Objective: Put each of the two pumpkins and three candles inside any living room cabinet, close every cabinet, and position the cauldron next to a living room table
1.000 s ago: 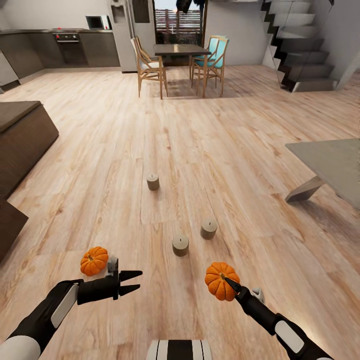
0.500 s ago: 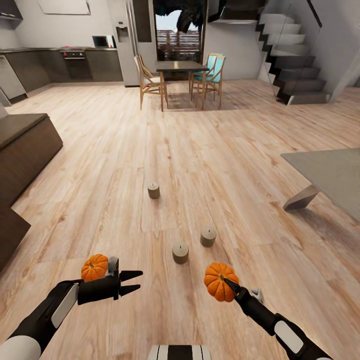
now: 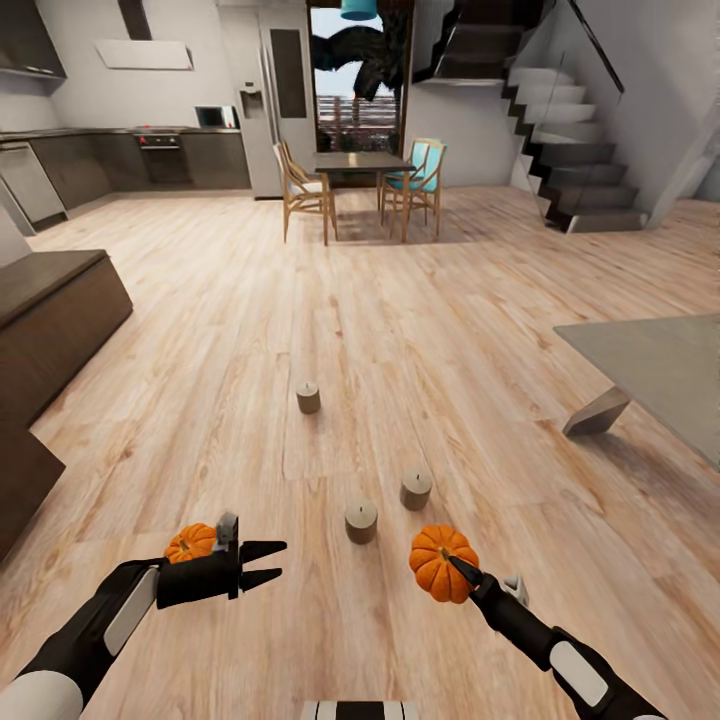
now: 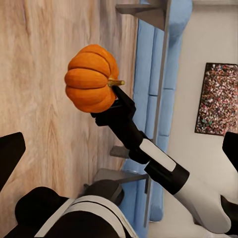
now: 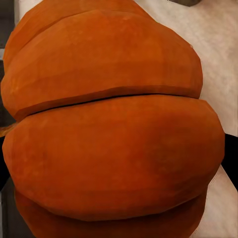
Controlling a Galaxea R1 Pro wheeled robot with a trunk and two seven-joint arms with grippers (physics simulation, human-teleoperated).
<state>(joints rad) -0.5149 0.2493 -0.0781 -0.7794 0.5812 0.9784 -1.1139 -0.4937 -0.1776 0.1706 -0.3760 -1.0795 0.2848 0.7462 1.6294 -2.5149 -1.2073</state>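
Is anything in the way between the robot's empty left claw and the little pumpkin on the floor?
Nothing visible blocks it. The pumpkin on the floor sits just beyond the left gripper, partly hidden behind that arm's wrist, with bare wood floor around it.

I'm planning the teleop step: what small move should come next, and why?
Probably lower the open left pincer onto the small orange ribbed pumpkin on the floor beside it, since the right pincer already holds the other orange pumpkin.
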